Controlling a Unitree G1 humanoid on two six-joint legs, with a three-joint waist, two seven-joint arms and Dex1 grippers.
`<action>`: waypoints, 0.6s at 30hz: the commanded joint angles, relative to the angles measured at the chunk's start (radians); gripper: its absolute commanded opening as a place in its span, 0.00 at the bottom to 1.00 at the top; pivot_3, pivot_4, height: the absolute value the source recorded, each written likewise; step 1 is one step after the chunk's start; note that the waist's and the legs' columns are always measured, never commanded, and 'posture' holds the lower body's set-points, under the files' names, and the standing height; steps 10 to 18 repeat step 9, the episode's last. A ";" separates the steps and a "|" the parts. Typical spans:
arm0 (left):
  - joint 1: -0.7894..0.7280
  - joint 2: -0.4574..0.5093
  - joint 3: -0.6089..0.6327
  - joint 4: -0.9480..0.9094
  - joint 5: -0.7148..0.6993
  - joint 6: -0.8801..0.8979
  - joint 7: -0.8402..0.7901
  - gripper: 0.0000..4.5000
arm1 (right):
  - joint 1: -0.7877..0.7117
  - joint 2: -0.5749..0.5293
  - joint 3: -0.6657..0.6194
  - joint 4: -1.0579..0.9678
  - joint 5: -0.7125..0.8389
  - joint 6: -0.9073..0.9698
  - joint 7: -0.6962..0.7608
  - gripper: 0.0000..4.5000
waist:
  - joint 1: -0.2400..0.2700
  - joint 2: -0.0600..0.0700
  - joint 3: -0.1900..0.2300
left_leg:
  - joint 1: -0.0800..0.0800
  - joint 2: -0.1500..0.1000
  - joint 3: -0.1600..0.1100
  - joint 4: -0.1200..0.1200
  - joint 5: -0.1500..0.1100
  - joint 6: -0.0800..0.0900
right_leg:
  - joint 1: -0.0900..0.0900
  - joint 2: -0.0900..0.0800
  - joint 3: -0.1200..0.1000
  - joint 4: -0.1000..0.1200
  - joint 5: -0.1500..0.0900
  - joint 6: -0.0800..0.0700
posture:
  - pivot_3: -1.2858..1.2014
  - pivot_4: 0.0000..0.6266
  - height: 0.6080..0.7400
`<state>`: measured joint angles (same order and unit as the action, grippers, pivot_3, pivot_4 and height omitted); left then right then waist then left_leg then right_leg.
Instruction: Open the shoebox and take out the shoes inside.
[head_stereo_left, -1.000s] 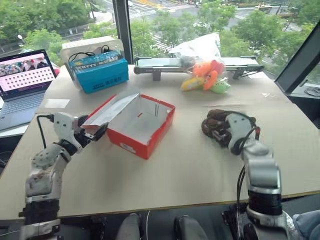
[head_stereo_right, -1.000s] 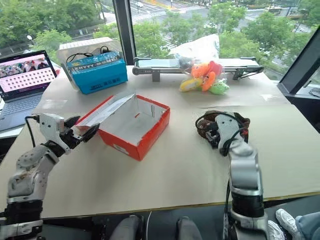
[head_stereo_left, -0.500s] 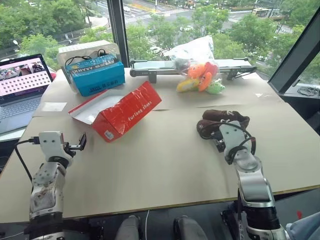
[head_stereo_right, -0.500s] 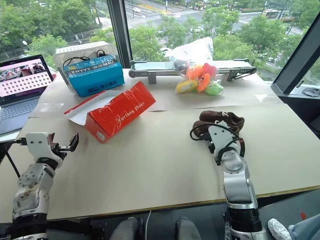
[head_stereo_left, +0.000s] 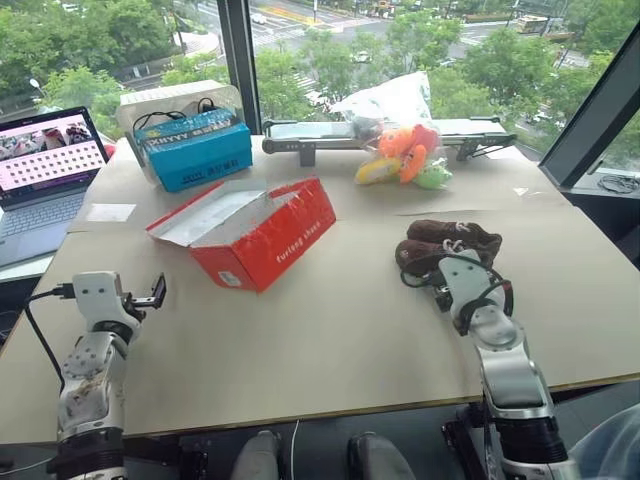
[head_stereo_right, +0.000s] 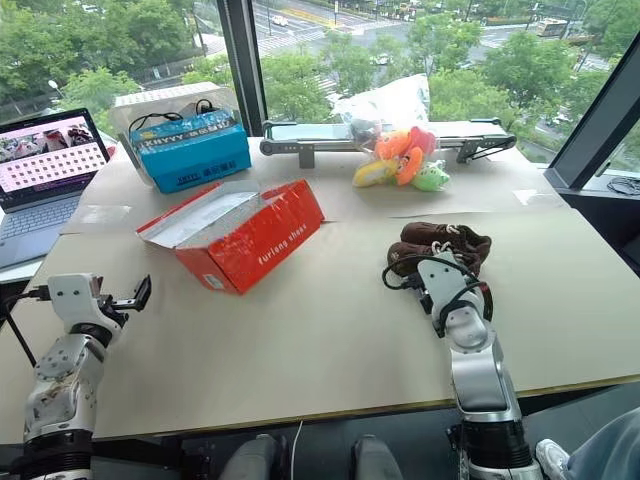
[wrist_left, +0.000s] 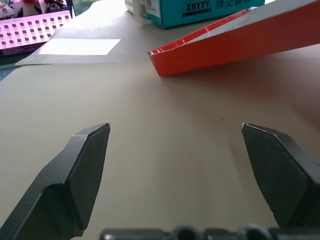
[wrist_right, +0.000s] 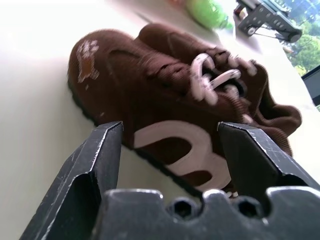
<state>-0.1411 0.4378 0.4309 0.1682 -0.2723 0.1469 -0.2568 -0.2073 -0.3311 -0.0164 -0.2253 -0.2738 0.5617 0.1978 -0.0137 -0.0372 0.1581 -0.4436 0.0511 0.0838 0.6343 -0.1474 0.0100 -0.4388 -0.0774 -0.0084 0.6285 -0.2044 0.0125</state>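
the right claw (wrist_right: 170, 150) is spread wide and holds nothing. its two black fingers (wrist_right: 92, 165) sit just in front of the shoes (head_stereo_left: 445, 243), both fingers on the same side of the near shoe, but it is hard to tell if they touch it. the shoes are dark brown with a white curved mark on the side and pale laces. they lie close together on the right part of the table (head_stereo_left: 330, 330), out of the box.

the left claw (wrist_left: 175, 150) is spread wide too and grips nothing. it hangs low over the near left part of the table, well apart from the box.

the shoebox (head_stereo_left: 265, 232) is red with white letters on its side. it sits on the left middle of the table, tipped a bit, with its lid open and white inside showing.

farther back on the left is a blue box (head_stereo_left: 196, 147) with black wires on top. a laptop (head_stereo_left: 45, 165) stands at the far left. orange and green plush toys (head_stereo_left: 405, 155) lie at the far side, next to a long grey bar (head_stereo_left: 320, 133)
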 joint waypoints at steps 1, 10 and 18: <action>-0.014 0.013 0.004 -0.014 -0.003 -0.028 -0.011 1.00 | 0.000 -0.016 -0.013 -0.045 -0.005 -0.017 -0.011 0.80 | 0.000 0.000 0.000 | 0.000 0.000 0.000 0.000 0.000 0.000 | 0.000 0.000 0.000 0.000 0.000 0.000 | 0.52 0.24 1.00; -0.035 0.010 -0.006 0.013 -0.018 -0.045 -0.059 1.00 | 0.006 -0.020 -0.031 -0.032 0.004 -0.031 -0.025 0.80 | 0.000 0.000 0.000 | 0.000 0.000 0.000 -0.001 0.000 0.000 | 0.000 0.000 0.000 -0.001 0.000 -0.001 | 0.52 0.24 1.00; -0.035 0.010 -0.006 0.013 -0.018 -0.045 -0.059 1.00 | 0.006 -0.020 -0.031 -0.032 0.004 -0.031 -0.025 0.80 | 0.000 0.000 0.000 | 0.000 0.000 0.000 -0.001 0.000 0.000 | 0.000 0.000 0.000 -0.001 0.000 -0.001 | 0.52 0.24 1.00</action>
